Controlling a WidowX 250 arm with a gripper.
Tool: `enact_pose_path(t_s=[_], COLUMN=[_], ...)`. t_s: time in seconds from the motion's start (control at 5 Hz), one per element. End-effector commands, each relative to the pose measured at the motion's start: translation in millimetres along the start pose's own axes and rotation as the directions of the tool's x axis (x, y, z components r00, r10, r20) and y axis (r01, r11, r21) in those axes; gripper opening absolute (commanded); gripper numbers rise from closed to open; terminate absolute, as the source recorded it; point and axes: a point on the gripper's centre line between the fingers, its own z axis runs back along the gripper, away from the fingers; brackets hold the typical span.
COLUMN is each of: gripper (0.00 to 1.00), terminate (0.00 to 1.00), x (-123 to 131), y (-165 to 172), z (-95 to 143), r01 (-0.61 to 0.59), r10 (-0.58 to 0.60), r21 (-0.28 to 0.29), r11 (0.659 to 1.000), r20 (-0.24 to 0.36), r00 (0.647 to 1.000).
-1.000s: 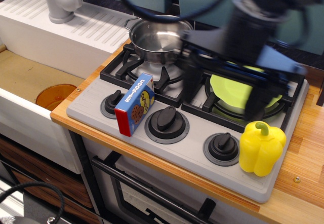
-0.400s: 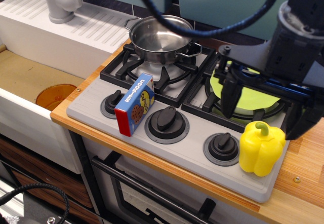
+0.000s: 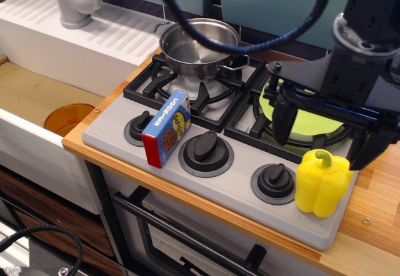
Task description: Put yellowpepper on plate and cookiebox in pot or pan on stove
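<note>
We see the gripper [image 3: 325, 135] hanging over the right side of the stove [image 3: 237, 182], its two dark fingers [image 3: 284, 120] spread wide and holding nothing; one finger points down over the left part of the plate [image 3: 299, 121], the other comes down at the stove's right edge, just above and to the right of the yellow pepper [image 3: 322, 182]. The pepper stands upright at the front right corner of the stove, stem up, just beside the rightmost knob [image 3: 275, 180] and in front of the plate, apart from both fingers. The lime-green plate lies flat on the right burner grate, partly hidden behind the arm. The cookie box [image 3: 166, 128] stands on end at the front left of the stove, between the left knob [image 3: 139, 128] and the middle knob [image 3: 206, 148], tilted a little (its blue face with the cookie picture turned toward us). The steel pot [image 3: 199, 48] sits on the back left burner, empty as far as we can see, well apart from the box. To the left, past the wooden counter edge [image 3: 75, 143], an orange-brown disc [image 3: 69, 118] lies in the sink [image 3: 31, 95], with a grey tap [image 3: 75, 0] behind it.
</note>
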Motion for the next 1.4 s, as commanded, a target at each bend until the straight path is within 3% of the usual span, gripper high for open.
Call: enact_pose_path(t_s=[0.0,1.2], gripper=[1.0,1.0], terminate=[0.0,0.0], x=[6,10], y=[-5,-24], z=[-9,-57], r01=[-0.027,-0.085], r10=[0.027,0.091], r21=[0.0,-0.053], r11=[1.0,0.995], r20=[0.071,0.119], r00=[0.997,0.989])
